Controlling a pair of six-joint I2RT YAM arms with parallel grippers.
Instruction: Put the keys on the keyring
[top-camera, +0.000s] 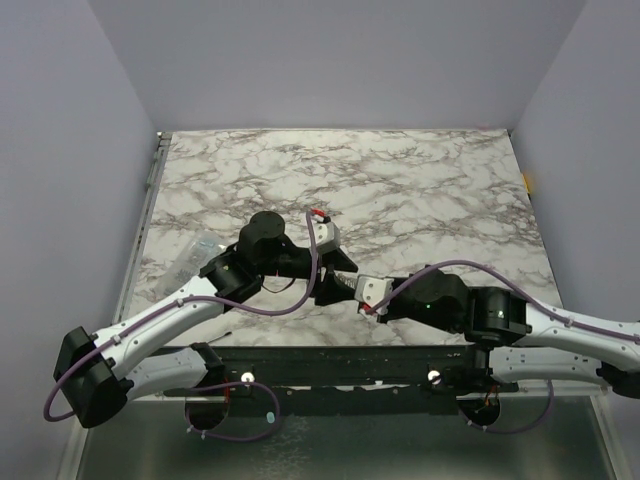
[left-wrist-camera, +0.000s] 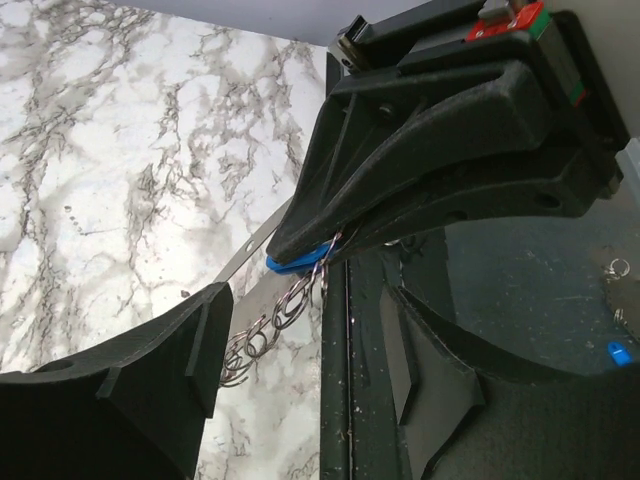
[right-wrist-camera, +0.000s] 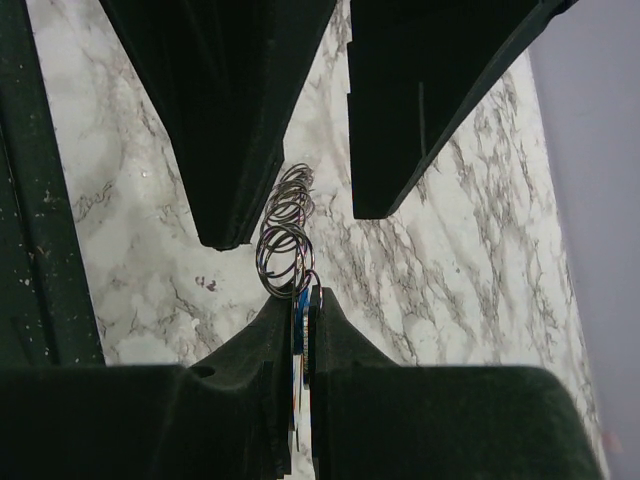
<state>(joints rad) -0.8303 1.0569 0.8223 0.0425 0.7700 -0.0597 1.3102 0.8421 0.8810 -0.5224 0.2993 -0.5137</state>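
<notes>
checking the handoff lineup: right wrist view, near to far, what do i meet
right gripper, shut on the blue key → chain of metal rings → left gripper, open, fingers either side of the chain

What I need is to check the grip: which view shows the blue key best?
Left wrist: the blue key shows clearly, pinched by the right gripper, wire rings hanging below. Right wrist shows only a blue sliver between its shut jaws. The top view hides it.

Marble-patterned tabletop (top-camera: 420, 180); clear plastic packet (top-camera: 192, 256) lying near its left edge; pale lilac walls (top-camera: 330, 60) enclosing three sides.
</notes>
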